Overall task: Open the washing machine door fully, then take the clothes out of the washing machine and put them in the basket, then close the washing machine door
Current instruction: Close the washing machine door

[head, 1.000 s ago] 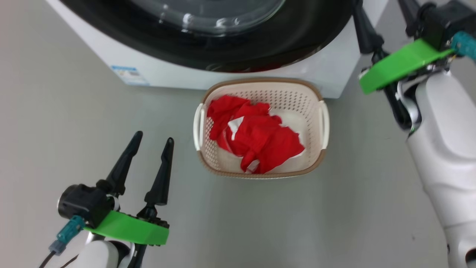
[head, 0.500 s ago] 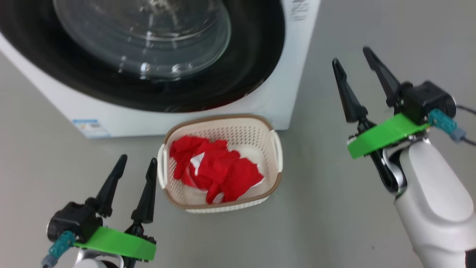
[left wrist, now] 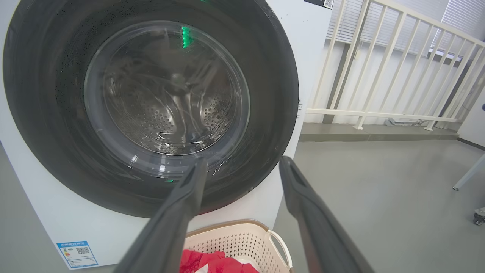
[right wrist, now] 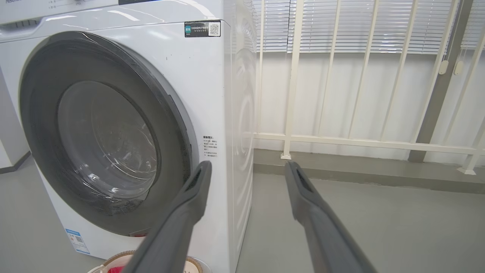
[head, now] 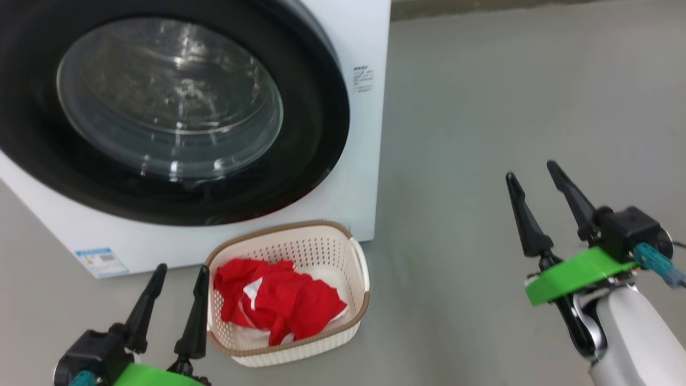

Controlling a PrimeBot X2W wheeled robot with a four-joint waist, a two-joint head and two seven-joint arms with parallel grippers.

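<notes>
Even bright light; glints on washing machine door [head: 166, 107].

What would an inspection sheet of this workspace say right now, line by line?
Surface: grey floor, no spills seen.
Job's things: washing machine door shut against the white washing machine; red clothes lie in the basket, which stands on the floor before the machine's front corner; no red seen through the glass.
Clutter: nothing seen.
Grippers: left gripper open and empty beside the basket; right gripper open and empty over the floor, apart from the machine.
Cables: teal plug with a dark lead at the right wrist.
Surroundings: white railing and blinds beyond the machine.
</notes>
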